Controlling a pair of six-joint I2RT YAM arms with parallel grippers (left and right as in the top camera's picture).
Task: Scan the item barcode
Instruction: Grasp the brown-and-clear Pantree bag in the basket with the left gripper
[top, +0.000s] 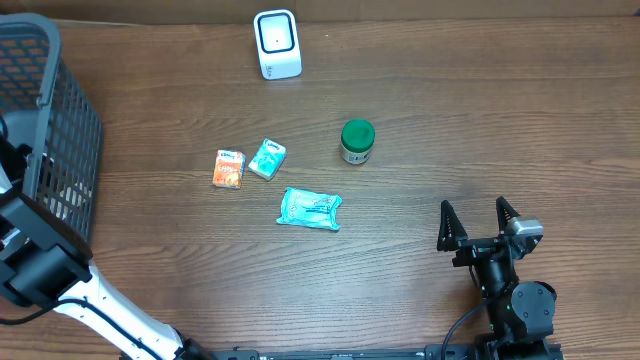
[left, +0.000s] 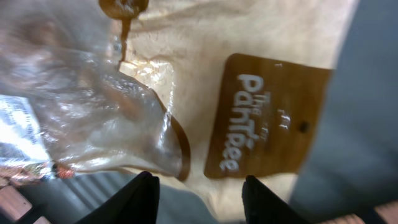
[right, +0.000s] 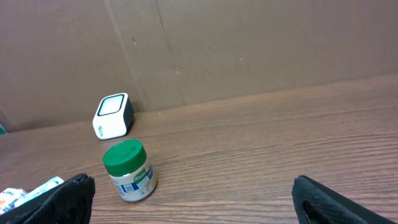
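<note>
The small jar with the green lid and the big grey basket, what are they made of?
Small jar with green lid: probably plastic; the lid looks smooth and matte, and a printed label wraps the body. Big grey mesh basket: plastic or coated wire, hard to tell; its walls are an even, dull grid of holes.

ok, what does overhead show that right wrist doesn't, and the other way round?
Overhead only: the mesh basket, the flat teal pack, the left arm.
Right wrist only: most of the cardboard wall, face-on behind the table.
Both: the white scanner, the green-lidded jar, the right fingers spread open, the wood table.
</note>
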